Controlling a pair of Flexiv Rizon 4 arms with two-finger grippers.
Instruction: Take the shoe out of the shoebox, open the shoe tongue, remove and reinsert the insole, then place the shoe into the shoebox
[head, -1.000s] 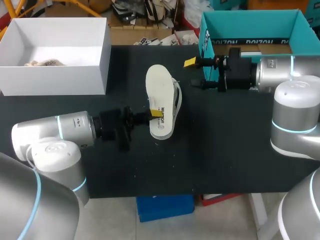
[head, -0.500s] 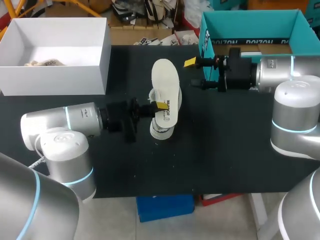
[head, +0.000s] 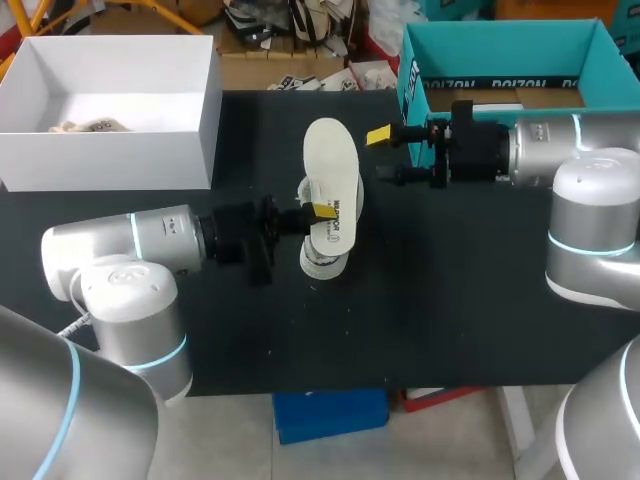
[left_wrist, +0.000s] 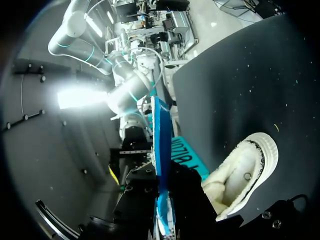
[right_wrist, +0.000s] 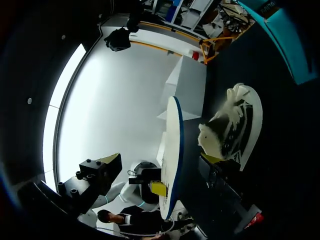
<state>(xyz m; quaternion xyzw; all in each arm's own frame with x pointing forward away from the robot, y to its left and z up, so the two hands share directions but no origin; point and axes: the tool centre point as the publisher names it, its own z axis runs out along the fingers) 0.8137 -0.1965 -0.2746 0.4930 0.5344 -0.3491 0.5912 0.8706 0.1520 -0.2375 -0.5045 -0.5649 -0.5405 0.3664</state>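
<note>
The left arm's gripper (head: 318, 212) is clamped on a flat white oval foam insole (head: 330, 160), one yellow fingertip pressed on the white face near the insole's near end. The insole is held above the black table (head: 450, 320) near its middle. Its long axis runs away from the robot toward the table's back edge, with the broad white face up. In the left wrist view the insole (left_wrist: 159, 145) appears edge-on with a blue underside, standing between the dark fingers.

A white sneaker with fleecy lining (head: 322, 258) lies on the table, partly hidden under the insole's near end. Its long axis runs roughly along the insole's. The left wrist view shows the sneaker's (left_wrist: 240, 177) fleecy opening beside the gripper.

The right arm's gripper (head: 382, 154) hangs just beside the insole's far half, jaws spread wide, holding and touching nothing. It sits in front of a teal cardboard shoebox (head: 500, 38) at the table's far right. An open white box (head: 110, 150) stands at the far left.
</note>
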